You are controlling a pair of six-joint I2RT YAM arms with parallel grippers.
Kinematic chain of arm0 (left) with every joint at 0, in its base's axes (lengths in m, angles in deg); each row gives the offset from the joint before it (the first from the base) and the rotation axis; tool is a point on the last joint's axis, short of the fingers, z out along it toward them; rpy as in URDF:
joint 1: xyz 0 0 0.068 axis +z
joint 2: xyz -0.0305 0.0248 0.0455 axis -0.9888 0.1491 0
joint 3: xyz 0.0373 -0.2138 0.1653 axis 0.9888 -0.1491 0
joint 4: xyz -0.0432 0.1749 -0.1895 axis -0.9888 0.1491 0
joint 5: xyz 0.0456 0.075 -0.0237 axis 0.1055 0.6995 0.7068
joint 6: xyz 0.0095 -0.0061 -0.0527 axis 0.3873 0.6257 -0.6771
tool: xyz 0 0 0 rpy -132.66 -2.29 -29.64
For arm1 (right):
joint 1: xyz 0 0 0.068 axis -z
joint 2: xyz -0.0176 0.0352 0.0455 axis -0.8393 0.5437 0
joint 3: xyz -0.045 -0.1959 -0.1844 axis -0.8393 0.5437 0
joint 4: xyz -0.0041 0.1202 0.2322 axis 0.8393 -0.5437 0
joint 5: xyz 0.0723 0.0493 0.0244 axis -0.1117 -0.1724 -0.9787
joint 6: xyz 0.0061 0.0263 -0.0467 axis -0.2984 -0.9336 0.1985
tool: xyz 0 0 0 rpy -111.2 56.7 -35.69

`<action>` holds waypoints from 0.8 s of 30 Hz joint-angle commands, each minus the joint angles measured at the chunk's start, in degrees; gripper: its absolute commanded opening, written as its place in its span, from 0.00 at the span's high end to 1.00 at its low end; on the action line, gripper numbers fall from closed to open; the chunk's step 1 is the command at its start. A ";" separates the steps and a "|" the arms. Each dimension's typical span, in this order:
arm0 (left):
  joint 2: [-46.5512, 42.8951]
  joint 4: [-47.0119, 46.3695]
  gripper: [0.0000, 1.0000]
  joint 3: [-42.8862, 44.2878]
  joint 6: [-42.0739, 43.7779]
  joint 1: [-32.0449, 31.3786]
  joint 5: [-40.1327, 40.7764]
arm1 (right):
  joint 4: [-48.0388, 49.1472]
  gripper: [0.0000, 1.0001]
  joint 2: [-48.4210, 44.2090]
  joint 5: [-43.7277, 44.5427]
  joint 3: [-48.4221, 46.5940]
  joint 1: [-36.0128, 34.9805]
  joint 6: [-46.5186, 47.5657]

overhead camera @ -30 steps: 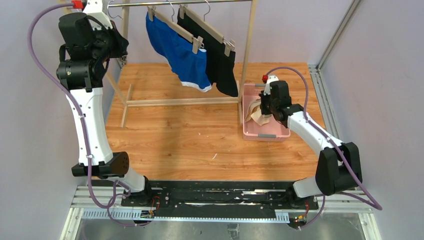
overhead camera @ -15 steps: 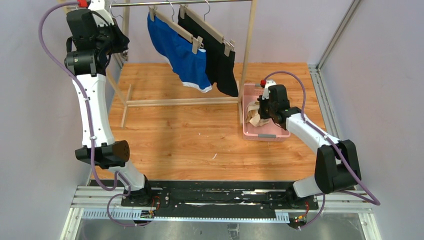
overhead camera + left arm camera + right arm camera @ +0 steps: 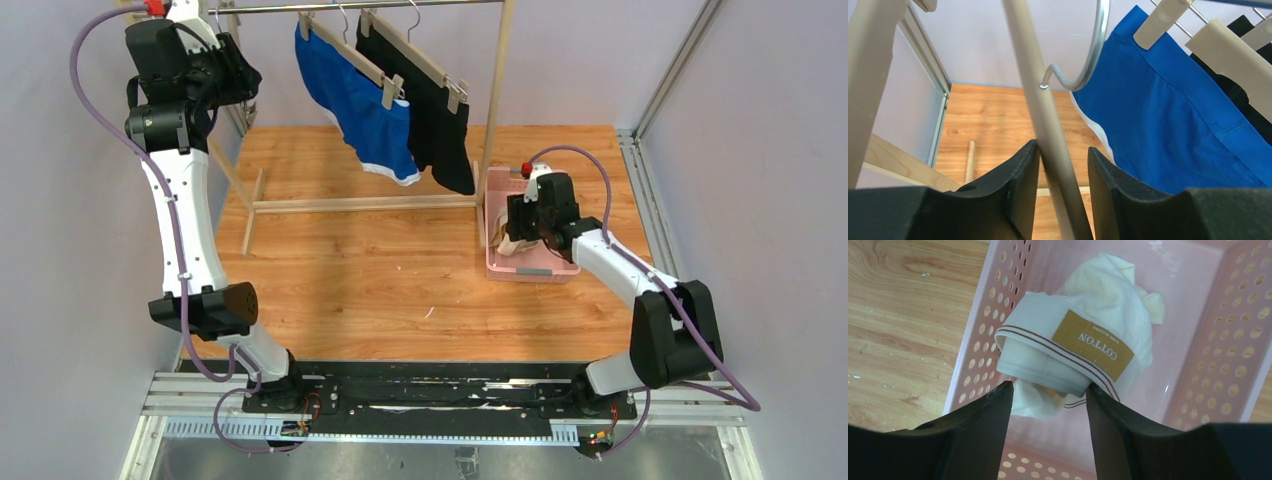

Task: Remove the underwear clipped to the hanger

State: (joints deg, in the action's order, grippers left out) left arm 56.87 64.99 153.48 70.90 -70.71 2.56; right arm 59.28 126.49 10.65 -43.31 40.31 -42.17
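Note:
The blue underwear [image 3: 365, 110] [image 3: 1188, 125] and the black underwear [image 3: 440, 120] [image 3: 1243, 30] hang clipped to wooden hangers [image 3: 350, 55] on the rack rail. The cream underwear [image 3: 1088, 345] [image 3: 512, 240] lies crumpled in the pink basket [image 3: 1228, 325], its brown label facing up. My right gripper [image 3: 1049, 385] [image 3: 515, 220] hovers open just over it, holding nothing. My left gripper [image 3: 1063, 146] [image 3: 240, 85] is high at the rack's left end. Its jaws stand open around a pale rod [image 3: 1043, 115], which touches the left finger and leaves a gap on the right.
The wooden rack's right post [image 3: 495, 100] stands beside the pink basket [image 3: 530, 270]. Its low crossbar [image 3: 360, 205] and left foot [image 3: 255, 210] lie on the wood tabletop. A bare metal hanger hook [image 3: 1088, 65] curves above the left fingers. Walls close in left and right.
Both grippers have opened. The right one let go of the cream underwear, which now rests in the basket. The left arm shifted slightly at the rack's left end.

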 commanded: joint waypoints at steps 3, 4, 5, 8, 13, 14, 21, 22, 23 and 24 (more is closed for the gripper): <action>-7.67 -3.72 0.53 -4.06 0.83 0.45 -0.51 | 0.45 0.41 -6.13 1.98 1.15 0.33 -0.13; -8.90 -3.88 0.52 -4.74 1.04 0.41 -0.10 | 0.13 0.41 -7.55 2.11 1.07 0.27 -0.22; -10.10 -3.84 0.51 -5.30 1.34 0.40 0.33 | -0.30 0.41 -8.95 2.26 0.92 0.11 -0.04; -14.01 -3.74 0.47 -7.72 2.22 0.44 1.60 | -2.90 0.41 -14.42 3.28 -0.33 -0.69 0.53; -21.13 -3.52 0.44 -13.69 2.56 0.38 3.35 | -7.55 0.42 -23.11 4.79 -3.46 -3.98 2.43; -22.34 -3.31 0.43 -15.06 2.65 0.42 3.80 | -8.93 0.42 -24.65 5.39 -4.36 -5.05 2.94; -26.08 -3.04 0.35 -21.54 3.70 0.39 7.95 | -13.33 0.44 -31.58 6.74 -9.23 -11.44 5.02; -25.66 -2.82 0.25 -21.66 3.92 0.38 8.03 | -13.35 0.44 -32.23 6.12 -9.44 -11.95 5.03; -24.93 -2.76 0.03 -21.73 4.07 0.40 8.04 | -13.31 0.44 -32.65 5.27 -9.69 -12.40 4.92; -24.41 -2.64 0.01 -21.65 4.06 0.37 8.00 | -13.35 0.44 -32.95 4.50 -9.95 -12.52 4.73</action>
State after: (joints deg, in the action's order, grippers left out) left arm 29.83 61.71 132.93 74.12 -70.66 8.76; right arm 48.73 94.97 16.00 -51.31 29.62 -38.70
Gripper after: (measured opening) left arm 0.880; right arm 0.561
